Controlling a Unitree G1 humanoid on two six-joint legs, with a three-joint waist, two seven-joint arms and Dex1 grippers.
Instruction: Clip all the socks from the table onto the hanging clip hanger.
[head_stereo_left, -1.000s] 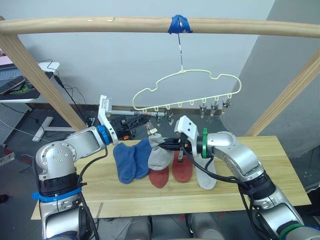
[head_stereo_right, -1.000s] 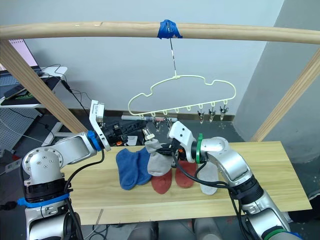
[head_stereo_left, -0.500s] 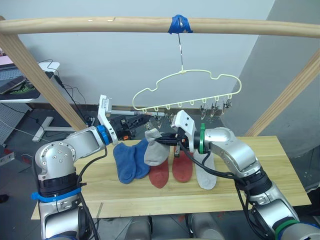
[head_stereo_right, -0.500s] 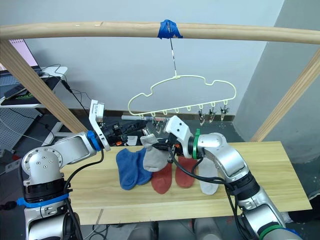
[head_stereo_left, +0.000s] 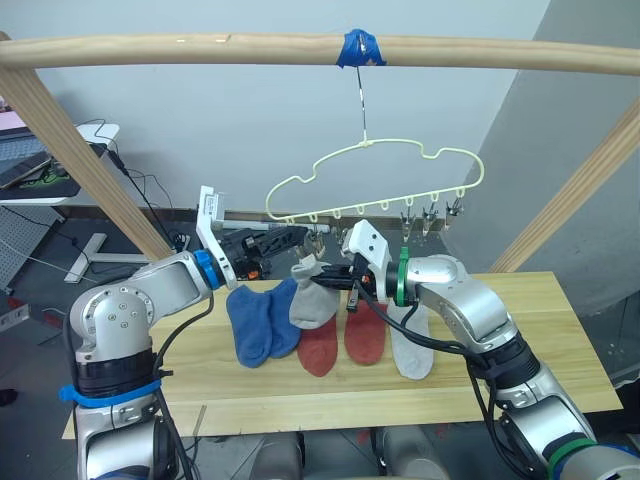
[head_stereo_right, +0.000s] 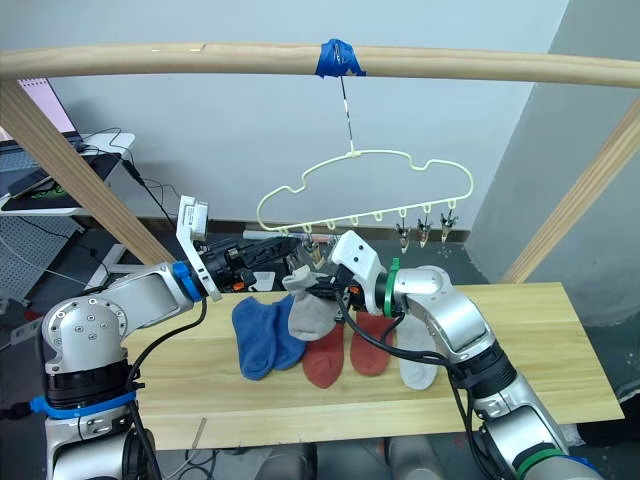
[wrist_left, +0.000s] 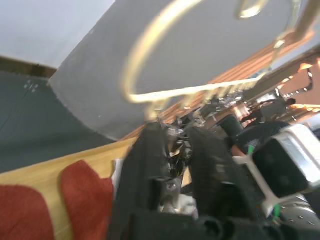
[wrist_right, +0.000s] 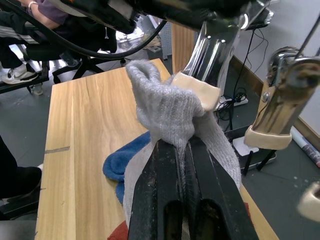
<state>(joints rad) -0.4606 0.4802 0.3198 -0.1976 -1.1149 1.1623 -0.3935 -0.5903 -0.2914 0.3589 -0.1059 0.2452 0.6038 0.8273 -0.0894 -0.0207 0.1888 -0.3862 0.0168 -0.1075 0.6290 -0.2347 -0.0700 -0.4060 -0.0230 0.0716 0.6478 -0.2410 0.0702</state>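
My right pincer is clamped on a grey sock, lifted toward the clip hanger. My left pincer, fingers apart, brackets a clip.

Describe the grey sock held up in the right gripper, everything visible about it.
The grey sock is a short ankle sock of soft light-grey ribbed knit. The right gripper is shut on its upper part, bunching the fabric between the two black fingers, with the cuff end poking up above them. The rest hangs limp, off the table, in front of the blue socks and a rust-red sock lying there. It sits just under the clip hanger, close to a metal clip.
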